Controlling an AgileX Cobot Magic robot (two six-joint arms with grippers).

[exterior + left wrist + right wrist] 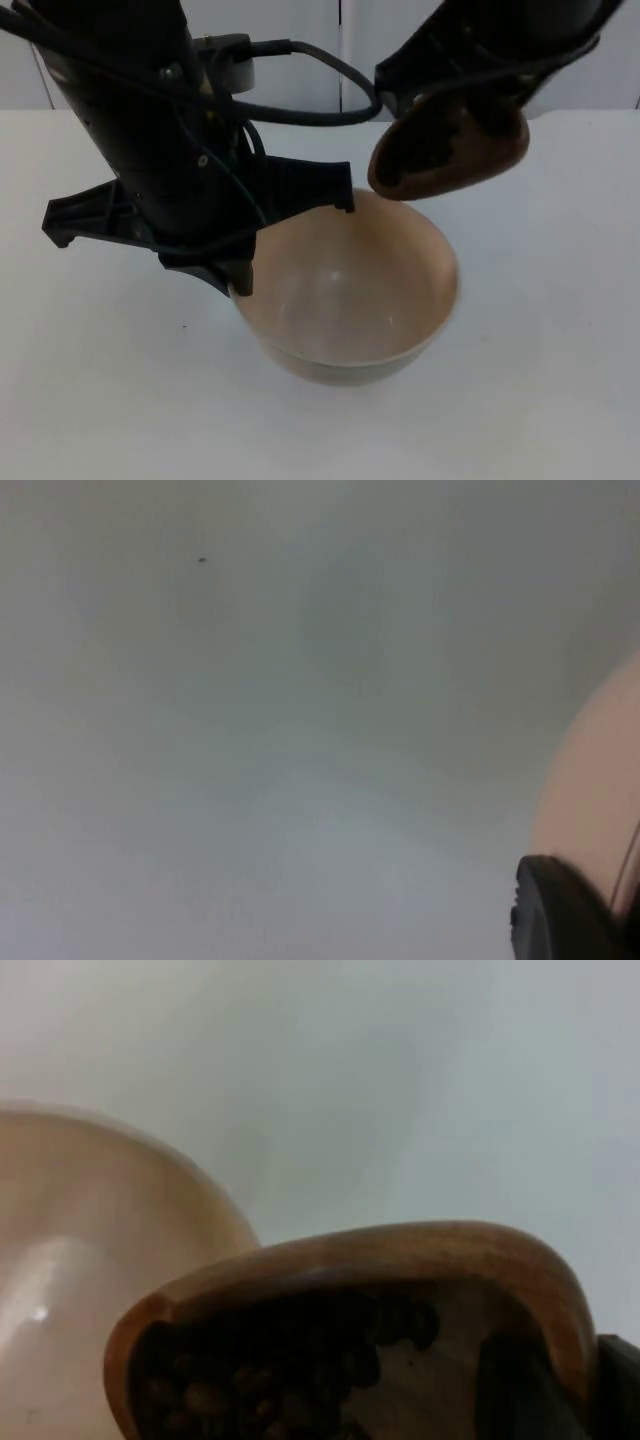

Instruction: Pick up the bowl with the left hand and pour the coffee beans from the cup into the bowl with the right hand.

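Left gripper (pixel 240 262) clamping on bowl (pixel 350 290) at its left rim, holding it lifted above table (pixel 560 350). Bowl beige, upright, inside looking bare. Right gripper (pixel 480 100) gripping brown wooden cup (pixel 450 150), fingers closed on it, cup tipping toward bowl, mouth facing up, hanging just above bowl's far rim. Right wrist view: coffee beans (pixel 270 1370) lying dark inside cup (pixel 400 1260), bowl (pixel 90 1260) just beyond its lip. Left wrist view: fingertip (pixel 560 910) pressing against bowl wall (pixel 590 800).
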